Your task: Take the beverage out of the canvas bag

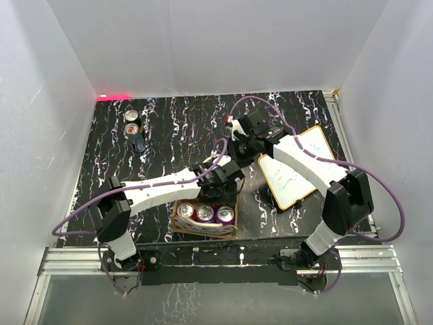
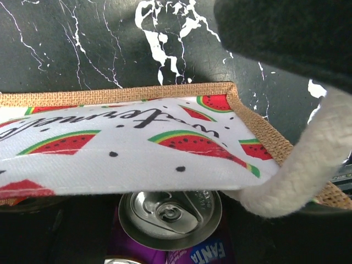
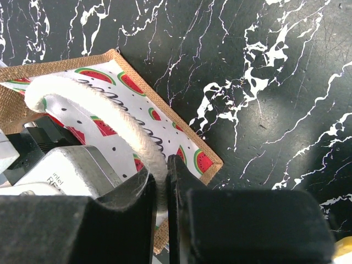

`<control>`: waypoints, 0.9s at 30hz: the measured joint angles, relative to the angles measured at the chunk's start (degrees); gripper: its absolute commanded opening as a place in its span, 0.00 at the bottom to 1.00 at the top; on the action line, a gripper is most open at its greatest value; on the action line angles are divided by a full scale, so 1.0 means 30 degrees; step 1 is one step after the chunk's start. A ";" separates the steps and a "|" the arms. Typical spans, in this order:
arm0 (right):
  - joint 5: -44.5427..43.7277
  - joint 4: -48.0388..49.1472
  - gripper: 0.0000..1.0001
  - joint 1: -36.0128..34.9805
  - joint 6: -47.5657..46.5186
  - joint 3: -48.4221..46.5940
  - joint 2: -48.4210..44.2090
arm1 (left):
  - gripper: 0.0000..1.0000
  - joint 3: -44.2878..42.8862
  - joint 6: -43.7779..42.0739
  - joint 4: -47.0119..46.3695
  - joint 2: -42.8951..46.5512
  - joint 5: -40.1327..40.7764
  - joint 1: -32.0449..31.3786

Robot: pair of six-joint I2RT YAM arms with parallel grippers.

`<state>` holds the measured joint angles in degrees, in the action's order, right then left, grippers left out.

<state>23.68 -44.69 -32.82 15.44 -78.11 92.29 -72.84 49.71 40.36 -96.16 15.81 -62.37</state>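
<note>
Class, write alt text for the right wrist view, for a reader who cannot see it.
The right gripper, jaws closed, pinches the cream rope handle of the watermelon-printed canvas bag, which stands on a black, white-veined table.

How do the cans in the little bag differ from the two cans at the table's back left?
The bag cans show three in a row inside the canvas bag at the near edge; the far cans stand as a pair straight on the table, far back. The bag cans look purple; one far can looks blue-grey. All stand upright, silver tops up.
</note>
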 measured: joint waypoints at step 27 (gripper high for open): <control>0.1020 0.0940 0.12 -0.0058 0.0189 -0.0124 -0.0211 | 0.11 -0.4998 -0.0066 0.5712 0.3490 0.2142 0.0087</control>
<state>26.74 -41.87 -32.99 16.01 -78.48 91.66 -87.83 49.52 57.49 -85.69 22.24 -62.11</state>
